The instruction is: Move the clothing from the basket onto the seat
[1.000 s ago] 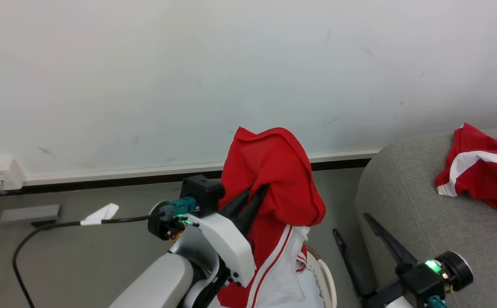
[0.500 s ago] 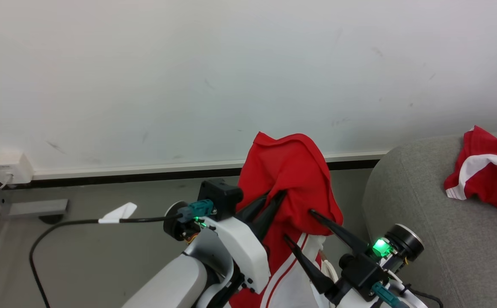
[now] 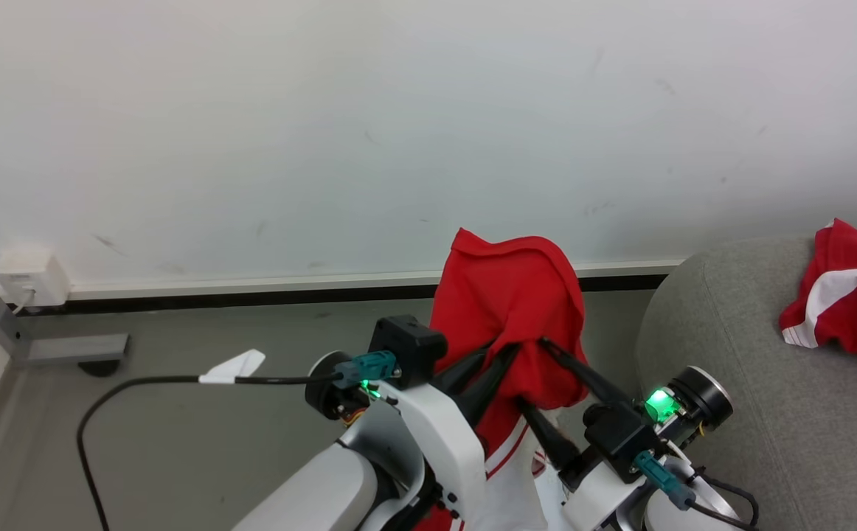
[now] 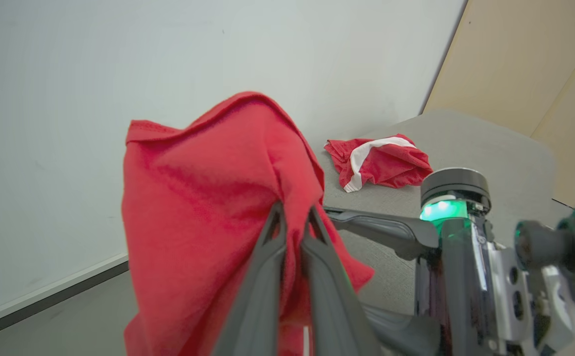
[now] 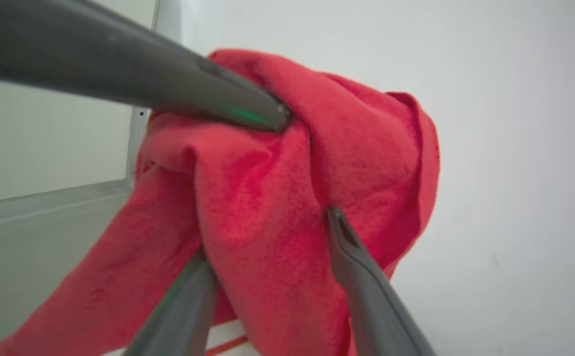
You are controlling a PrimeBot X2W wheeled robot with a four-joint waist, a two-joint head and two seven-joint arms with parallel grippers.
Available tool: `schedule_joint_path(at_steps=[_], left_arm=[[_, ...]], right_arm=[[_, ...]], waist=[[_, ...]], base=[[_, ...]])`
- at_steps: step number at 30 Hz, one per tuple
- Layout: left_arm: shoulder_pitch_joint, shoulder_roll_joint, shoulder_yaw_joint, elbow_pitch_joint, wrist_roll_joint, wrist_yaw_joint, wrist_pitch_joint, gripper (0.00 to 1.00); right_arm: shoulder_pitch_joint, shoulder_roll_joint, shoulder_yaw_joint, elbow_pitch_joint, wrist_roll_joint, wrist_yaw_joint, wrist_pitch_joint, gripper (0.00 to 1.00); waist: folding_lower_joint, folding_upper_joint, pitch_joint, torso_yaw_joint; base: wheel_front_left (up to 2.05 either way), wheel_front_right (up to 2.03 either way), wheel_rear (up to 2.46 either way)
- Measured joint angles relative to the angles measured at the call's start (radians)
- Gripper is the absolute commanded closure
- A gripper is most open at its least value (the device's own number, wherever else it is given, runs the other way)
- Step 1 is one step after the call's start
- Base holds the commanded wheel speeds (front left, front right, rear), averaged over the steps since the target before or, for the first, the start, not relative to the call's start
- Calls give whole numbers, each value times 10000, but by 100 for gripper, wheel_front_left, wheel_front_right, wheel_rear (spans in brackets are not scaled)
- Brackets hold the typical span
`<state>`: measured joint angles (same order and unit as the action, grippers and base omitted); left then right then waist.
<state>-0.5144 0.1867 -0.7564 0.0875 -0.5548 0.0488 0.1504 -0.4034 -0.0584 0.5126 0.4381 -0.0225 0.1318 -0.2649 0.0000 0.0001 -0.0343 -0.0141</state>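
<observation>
1. My left gripper (image 4: 295, 210) is clamped shut on a fold of the clothing (image 3: 506, 302), holding it up in the air just left of the seat (image 3: 723, 383).
2. My right gripper (image 5: 266, 232) is spread wide, straddling the same bunch from the right without pinching it. I judge it is there for a second hold.
3. The seat's rounded edge is near on the right. Bare grey cushion lies before another red garment (image 3: 849, 310) farther right.

Forearm: glossy white shell (image 3: 436, 442), grey joints.
Left hand (image 3: 506, 346): two long dark tapered fingers.
Right hand (image 3: 532, 371): same dark fingers.
Wrists: teal connector (image 3: 366, 366), black cable (image 3: 178, 380), green light (image 3: 661, 404).
</observation>
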Motion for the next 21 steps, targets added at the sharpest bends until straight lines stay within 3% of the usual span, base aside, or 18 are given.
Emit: schedule_joint_path(at_steps=[1,9,10,12,13,14,15,21], left_arm=[[-2,-13,-21,-10,0,-23,23,100],[-11,25,-63,13,-2,-12,50,100],[-10,38,-63,33,-2,21,33,95],[-10,52,-63,65,-2,48,-27,72],[-9,54,-59,84,-2,50,-40,50],[-9,61,-59,111,0,54,-92,16],[-8,71,-56,132,4,65,-130,0],[17,151,-127,328,117,90,-433,0]], right_arm=[[-2,23,-19,63,96,0,0,100],[-8,81,-378,-40,849,0,2,100],[-7,81,-422,-58,884,0,2,100],[-6,82,-594,-134,1041,0,0,100],[-4,82,-679,-167,1147,0,2,100],[3,84,-763,-198,1227,0,0,100],[10,84,-867,-228,1273,0,0,100],[67,84,-1430,-341,1448,0,8,100]], waist=[[0,0,-4,11],[0,0,39,78],[0,0,50,83],[0,0,76,94],[0,0,87,99],[1,0,97,102],[0,0,107,104],[0,0,155,101]], base=[[0,0,0],[0,0,0],[0,0,0],[0,0,0],[0,0,0],[0,0,0],[0,0,0],[0,0,0]])
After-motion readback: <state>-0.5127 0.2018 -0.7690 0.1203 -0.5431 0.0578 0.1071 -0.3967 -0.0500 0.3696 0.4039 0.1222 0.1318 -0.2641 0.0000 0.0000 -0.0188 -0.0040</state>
